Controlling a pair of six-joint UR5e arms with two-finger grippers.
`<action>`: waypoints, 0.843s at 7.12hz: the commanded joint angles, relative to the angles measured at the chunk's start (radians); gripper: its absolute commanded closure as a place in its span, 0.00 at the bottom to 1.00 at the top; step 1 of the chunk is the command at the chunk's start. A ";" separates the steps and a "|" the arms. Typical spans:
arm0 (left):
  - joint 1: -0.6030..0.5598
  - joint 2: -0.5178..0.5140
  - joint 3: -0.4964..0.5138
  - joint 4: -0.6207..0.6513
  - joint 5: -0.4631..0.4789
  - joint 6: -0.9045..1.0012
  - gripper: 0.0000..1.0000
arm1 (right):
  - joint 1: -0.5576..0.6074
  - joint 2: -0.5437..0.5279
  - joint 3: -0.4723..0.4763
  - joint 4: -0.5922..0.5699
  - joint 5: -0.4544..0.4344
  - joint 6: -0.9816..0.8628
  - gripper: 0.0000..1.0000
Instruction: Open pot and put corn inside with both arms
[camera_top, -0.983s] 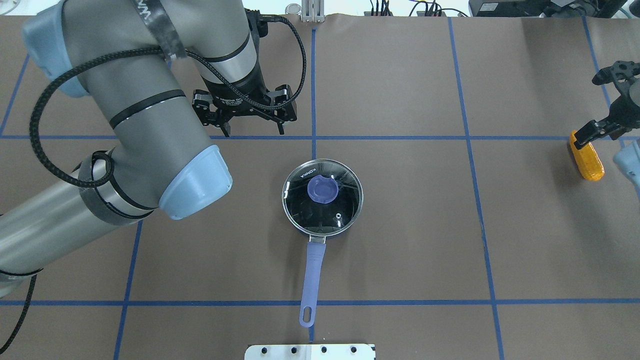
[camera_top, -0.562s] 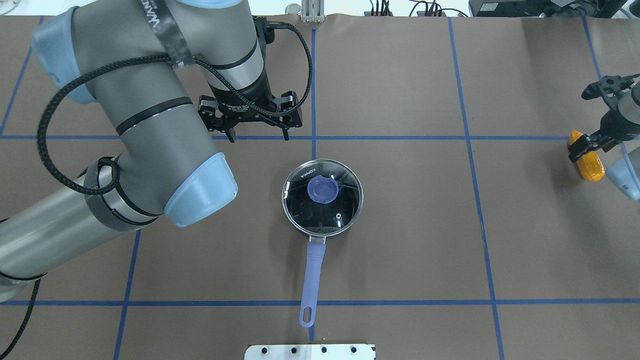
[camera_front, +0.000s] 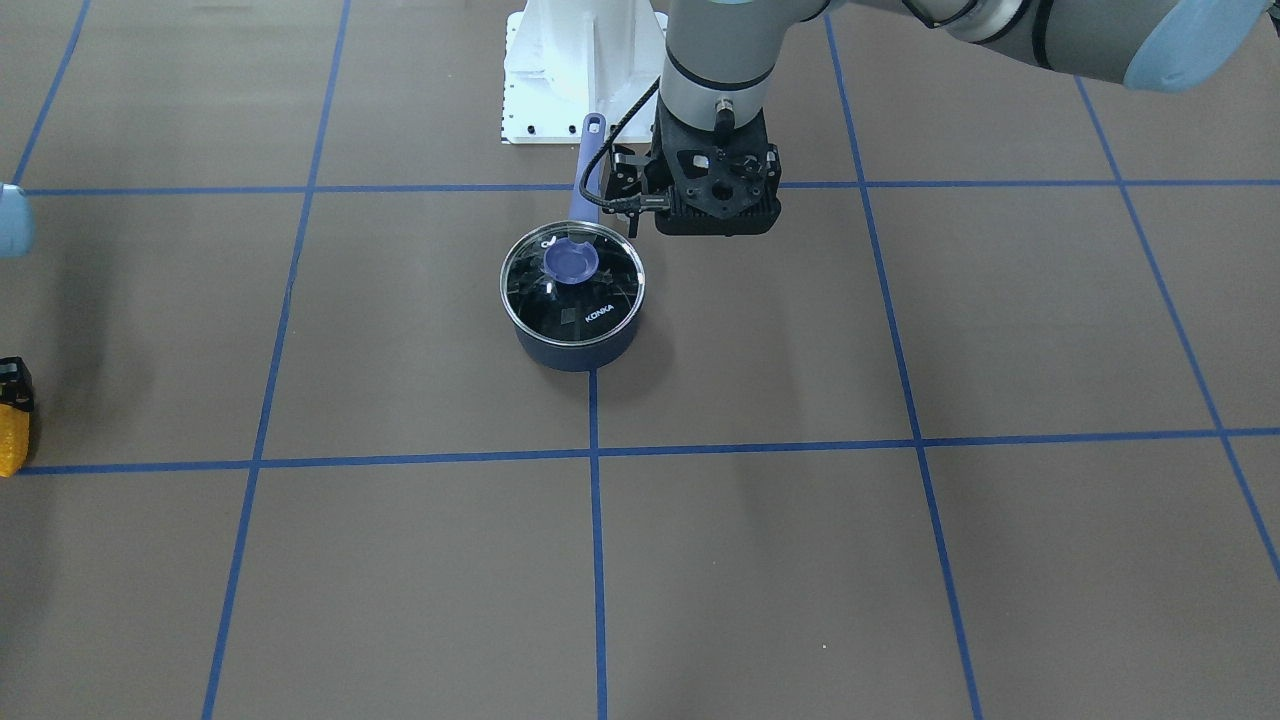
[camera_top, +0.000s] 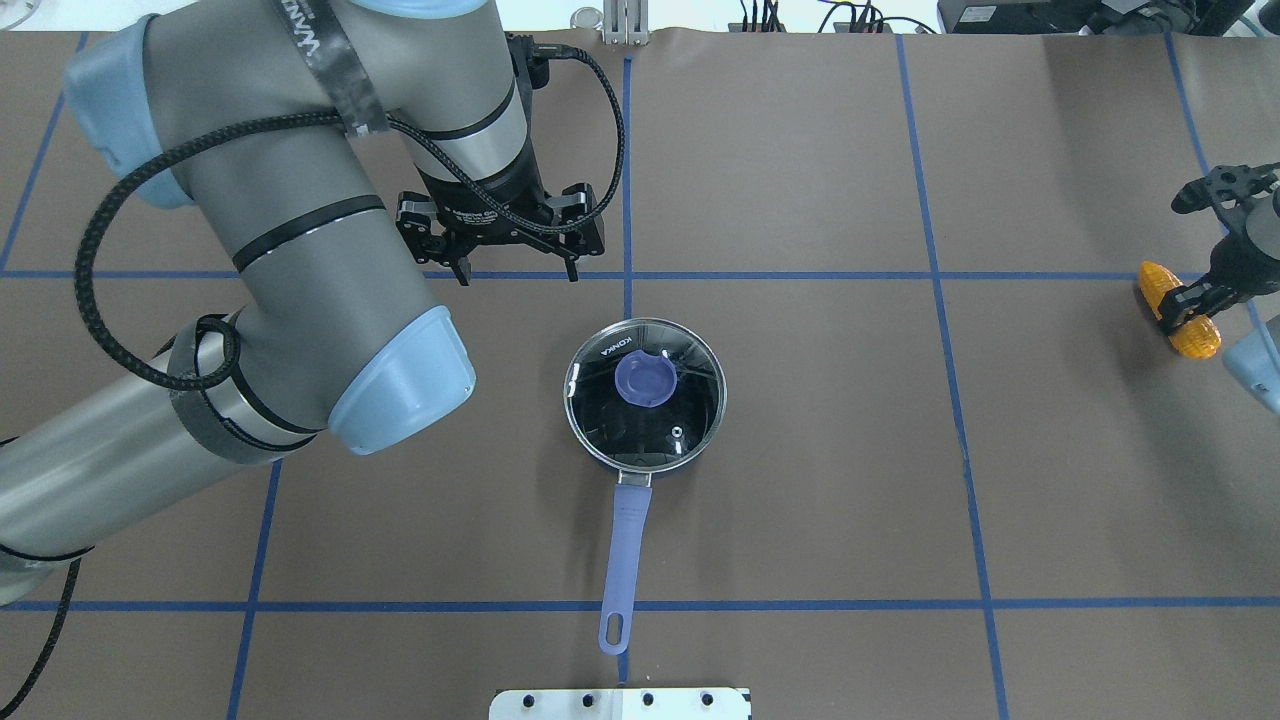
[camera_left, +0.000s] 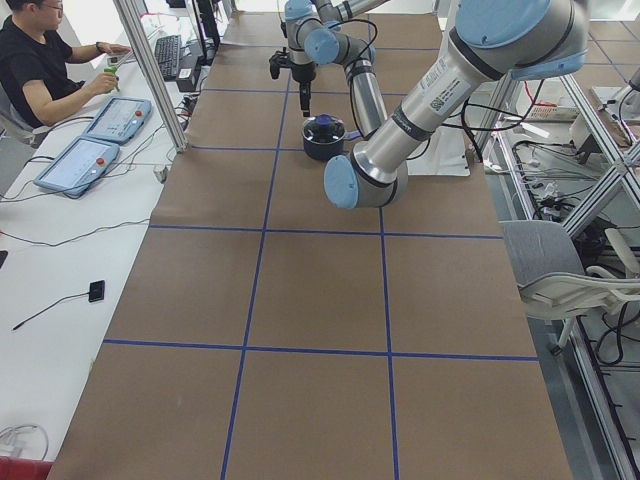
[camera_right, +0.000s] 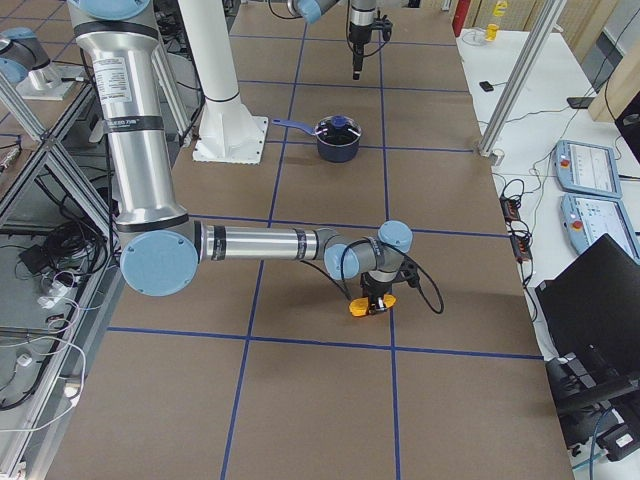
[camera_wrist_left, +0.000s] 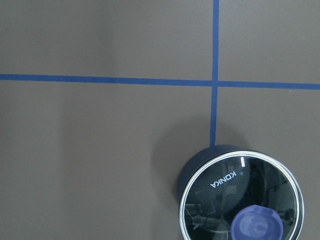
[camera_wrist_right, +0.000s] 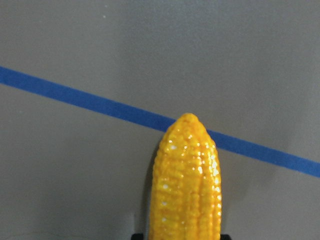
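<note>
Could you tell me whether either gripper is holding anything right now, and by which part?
The right gripper straddles the corn across its middle, but a closed grip cannot be confirmed. The left gripper is open and empty.

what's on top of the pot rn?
The glass lid with its purple knob sits on the pot. Through the glass, only dark interior and reflections; contents unclear.

brown table (camera_top: 800, 500), lidded pot (camera_top: 645, 400), corn (camera_top: 1180, 310)
</note>
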 joint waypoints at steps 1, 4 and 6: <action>0.000 0.000 0.000 0.000 0.000 -0.001 0.01 | -0.002 0.012 0.021 -0.008 0.007 0.000 0.74; 0.096 -0.014 0.012 -0.009 0.084 -0.059 0.01 | -0.005 0.082 0.061 -0.044 0.010 0.003 0.78; 0.135 -0.023 0.067 -0.091 0.094 -0.061 0.01 | -0.021 0.176 0.135 -0.195 0.012 0.017 0.78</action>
